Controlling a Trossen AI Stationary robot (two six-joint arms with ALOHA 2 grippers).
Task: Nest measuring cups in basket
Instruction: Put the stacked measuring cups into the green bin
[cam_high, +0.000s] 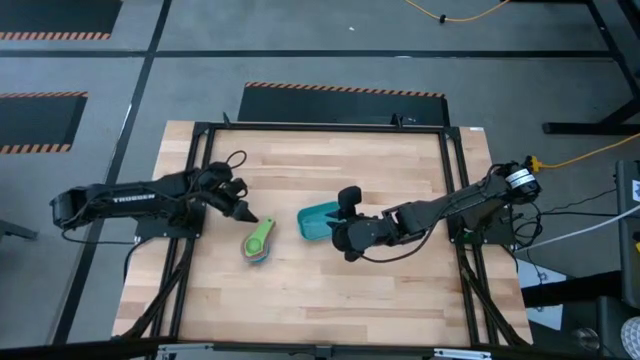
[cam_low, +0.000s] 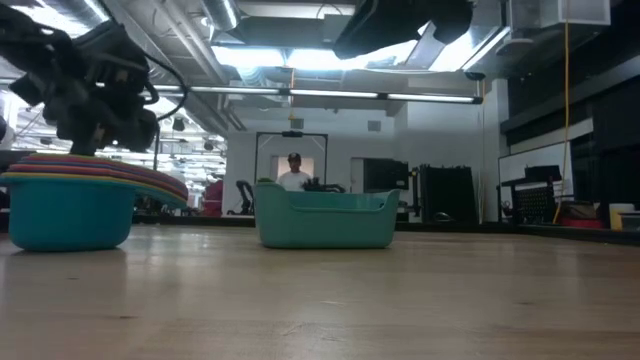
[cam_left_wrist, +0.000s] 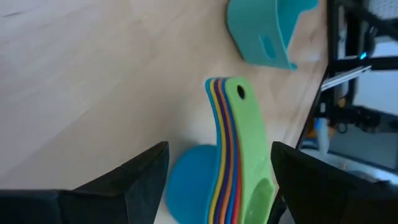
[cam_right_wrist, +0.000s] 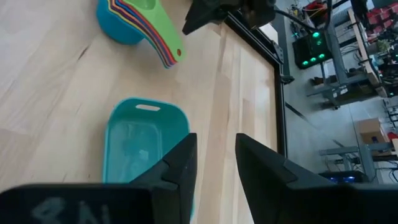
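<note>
In the high view the wooden table (cam_high: 330, 290) fills the middle of the frame, with the two arms reaching in from either side. The measuring cups (cam_high: 258, 243) sit a little left of centre as one nested stack, the green cup on top and its handle pointing toward the upper right of the frame. The teal basket (cam_high: 318, 221) stands just right of centre, near the stack but apart from it, and it appears empty.

The left gripper (cam_high: 248, 215) is at the left of centre, just above the stack, its tip close to the end of the green handle. In the left wrist view its two dark fingers (cam_left_wrist: 146, 177) are spread wide on either side of the stacked handles, holding nothing; the light blue cup (cam_left_wrist: 193, 180) at the bottom of the stack shows below the coloured layers.

The right gripper (cam_high: 346, 212) hangs above the right end of the basket. In the right wrist view its fingers (cam_right_wrist: 177, 165) stand with a narrow gap between them well above the basket; they pinch nothing.

In the low view the stack is at the left of the frame, the basket at the centre, and a person (cam_low: 293, 172) stands far back in the room.
</note>
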